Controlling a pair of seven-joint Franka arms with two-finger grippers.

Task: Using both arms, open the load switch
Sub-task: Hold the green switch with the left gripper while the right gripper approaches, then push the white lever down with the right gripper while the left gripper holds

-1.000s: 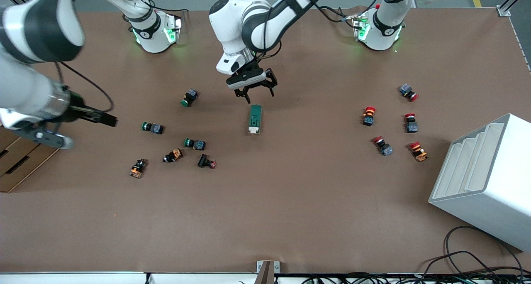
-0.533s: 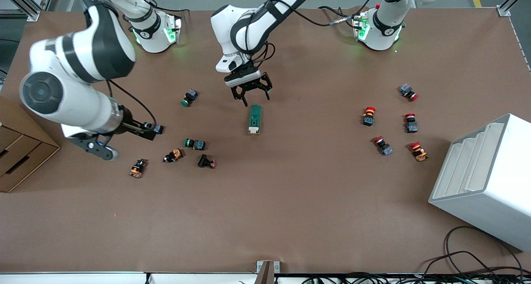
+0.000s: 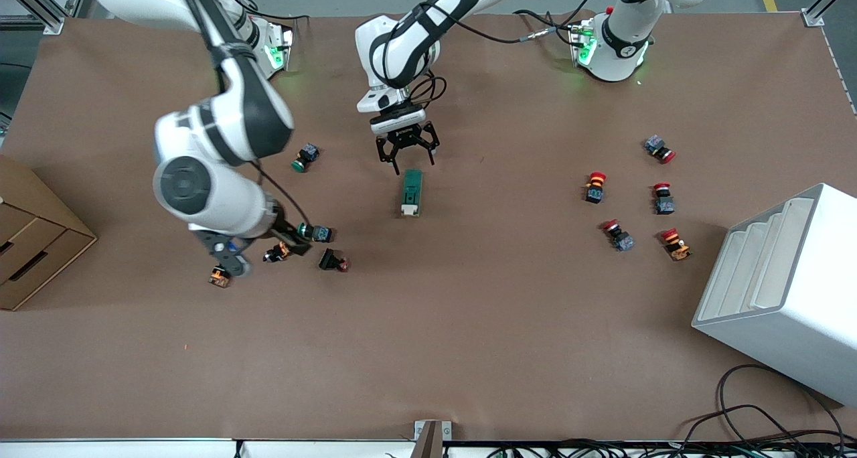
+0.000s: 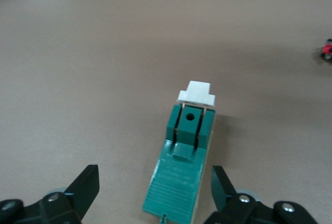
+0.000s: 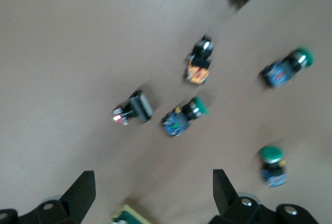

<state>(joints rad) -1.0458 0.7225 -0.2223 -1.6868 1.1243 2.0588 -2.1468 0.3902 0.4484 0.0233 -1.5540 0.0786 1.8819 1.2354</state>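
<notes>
The load switch [image 3: 412, 191] is a dark green block with a white lever at the end nearer the front camera, lying on the table's middle. My left gripper [image 3: 406, 155] hangs open just above the switch's green end. In the left wrist view the load switch [image 4: 185, 156] runs out from between the left gripper [image 4: 154, 190], whose fingers stand wide on either side without touching it. My right gripper [image 3: 298, 236] is open over the push-button cluster toward the right arm's end. In its wrist view the right gripper [image 5: 154, 195] holds nothing, and a corner of the load switch [image 5: 127, 217] shows.
Green push buttons [image 3: 306, 157] [image 3: 315, 232], orange ones [image 3: 280, 250] and a black one [image 3: 333, 261] lie under and around the right arm. Several red push buttons [image 3: 594, 186] lie toward the left arm's end, near a white stepped rack [image 3: 783, 290]. A cardboard box [image 3: 33, 237] sits at the right arm's end.
The right arm has swung in from its end of the table toward the middle, over the push-button cluster. The left gripper has shifted a little and squared up over the switch's green end.
</notes>
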